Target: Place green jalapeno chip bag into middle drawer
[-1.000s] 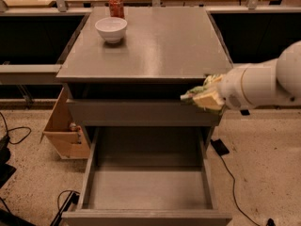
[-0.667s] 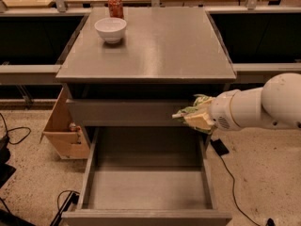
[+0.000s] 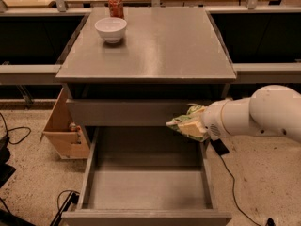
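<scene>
The green jalapeno chip bag (image 3: 186, 124) is crumpled and held at the end of my white arm, above the right rear corner of the open middle drawer (image 3: 146, 192). My gripper (image 3: 195, 125) is mostly hidden by the bag and the arm's wrist; the bag hangs from it just in front of the closed drawer front above. The drawer is pulled far out, a grey tray with a bare floor and low side walls.
On the grey cabinet top (image 3: 160, 46) stand a white bowl (image 3: 111, 29) and a red can (image 3: 115, 5) at the back left. A cardboard box (image 3: 63, 126) sits on the floor left of the cabinet. Cables lie on the floor at both sides.
My arm has moved left and down with the bag, from beside the cabinet's right edge to over the drawer's right rear corner.
</scene>
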Robot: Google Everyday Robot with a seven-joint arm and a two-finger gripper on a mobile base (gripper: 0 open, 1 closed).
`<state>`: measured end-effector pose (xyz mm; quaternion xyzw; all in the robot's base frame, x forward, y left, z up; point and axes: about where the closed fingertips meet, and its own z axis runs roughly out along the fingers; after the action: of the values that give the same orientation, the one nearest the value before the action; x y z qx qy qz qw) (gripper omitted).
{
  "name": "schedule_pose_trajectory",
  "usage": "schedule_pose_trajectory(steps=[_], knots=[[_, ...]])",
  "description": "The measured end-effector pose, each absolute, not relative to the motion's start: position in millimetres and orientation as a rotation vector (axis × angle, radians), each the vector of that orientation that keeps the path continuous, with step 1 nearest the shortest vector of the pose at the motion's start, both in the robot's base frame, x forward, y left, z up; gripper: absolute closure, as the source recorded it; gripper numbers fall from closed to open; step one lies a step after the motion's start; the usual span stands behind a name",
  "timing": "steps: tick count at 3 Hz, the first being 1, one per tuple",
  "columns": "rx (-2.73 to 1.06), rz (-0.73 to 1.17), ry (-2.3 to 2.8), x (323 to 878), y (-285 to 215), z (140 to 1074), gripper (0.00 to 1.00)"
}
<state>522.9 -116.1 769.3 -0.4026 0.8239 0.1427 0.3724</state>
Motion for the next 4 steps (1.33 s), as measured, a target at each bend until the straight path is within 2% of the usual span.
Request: schedule_pose_trajectory(steps=[4], knots=[[-1.077, 0.602, 2.088, 530, -38, 595, 1.0]])
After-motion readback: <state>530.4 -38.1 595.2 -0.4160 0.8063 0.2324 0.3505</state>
